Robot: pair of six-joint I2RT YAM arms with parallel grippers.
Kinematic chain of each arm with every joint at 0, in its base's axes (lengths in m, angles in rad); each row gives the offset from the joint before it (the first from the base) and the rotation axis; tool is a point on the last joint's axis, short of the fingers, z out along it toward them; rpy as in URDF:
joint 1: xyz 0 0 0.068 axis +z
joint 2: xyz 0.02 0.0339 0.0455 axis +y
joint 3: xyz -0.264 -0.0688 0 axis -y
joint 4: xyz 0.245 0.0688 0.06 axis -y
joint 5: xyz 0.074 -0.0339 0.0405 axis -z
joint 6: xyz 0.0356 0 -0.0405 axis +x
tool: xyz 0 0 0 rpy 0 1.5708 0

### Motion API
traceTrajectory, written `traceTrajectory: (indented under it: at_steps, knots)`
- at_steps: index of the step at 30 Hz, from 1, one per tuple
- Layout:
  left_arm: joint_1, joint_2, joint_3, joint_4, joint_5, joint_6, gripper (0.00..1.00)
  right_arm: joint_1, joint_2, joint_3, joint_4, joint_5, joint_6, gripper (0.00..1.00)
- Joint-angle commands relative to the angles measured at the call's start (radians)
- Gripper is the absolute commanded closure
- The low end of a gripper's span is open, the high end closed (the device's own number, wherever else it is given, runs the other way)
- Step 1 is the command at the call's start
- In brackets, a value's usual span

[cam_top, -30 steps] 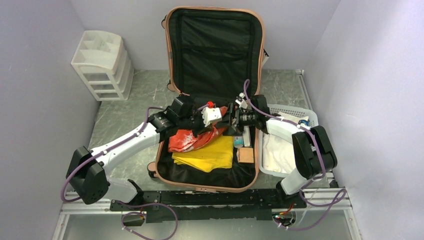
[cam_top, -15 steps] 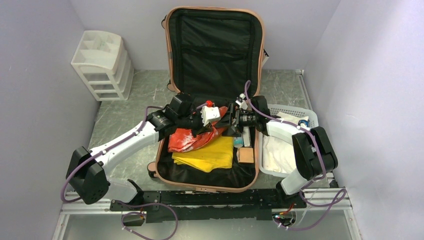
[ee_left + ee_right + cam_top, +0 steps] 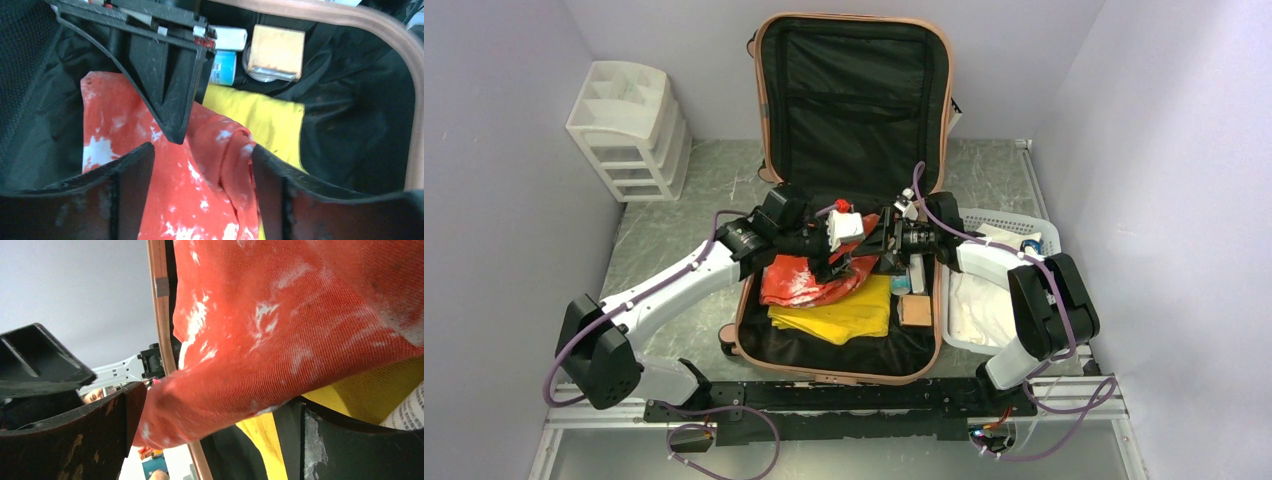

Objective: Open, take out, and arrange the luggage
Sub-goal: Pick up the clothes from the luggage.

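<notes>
The salmon-pink luggage [image 3: 854, 100] lies open on the table, its black-lined lid leaning on the back wall. In its lower half a red cloth [image 3: 809, 285] with white blotches rests on a yellow cloth [image 3: 839, 312]. My left gripper [image 3: 827, 262] hovers over the red cloth [image 3: 115, 135], open, with the fabric bunched below and between its fingers [image 3: 135, 170]. From the right, my right gripper [image 3: 874, 252] faces it, open wide. In the right wrist view a fold of the red cloth [image 3: 280, 315] hangs between the right gripper's [image 3: 215, 425] fingers, close to the left one.
A tan box [image 3: 914, 310] and a blue-white tube [image 3: 900, 283] lie along the case's right side. A white basket [image 3: 994, 290] holding white cloth sits right of the case. A white drawer unit [image 3: 629, 125] stands at the back left.
My left gripper has gone from shut on the red cloth to open, and the cloth has sagged a little. The right gripper stayed open and barely moved.
</notes>
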Motion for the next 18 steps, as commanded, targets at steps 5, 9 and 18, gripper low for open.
traceTrajectory:
  at_steps: [5, 9, 18]
  knots:
    - [0.028, -0.080, 0.097, -0.048, 0.100, 0.056, 0.04, 0.017, -0.028, -0.020, 0.053, -0.003, 0.000, 0.00]
    - [0.063, -0.115, 0.100, -0.043, -0.040, 0.055, 0.03, 0.023, -0.035, -0.036, 0.057, 0.000, -0.048, 0.03]
    - [0.152, -0.246, 0.024, -0.088, -0.430, 0.075, 0.03, 0.030, -0.045, -0.048, -0.008, 0.045, -0.257, 0.37]
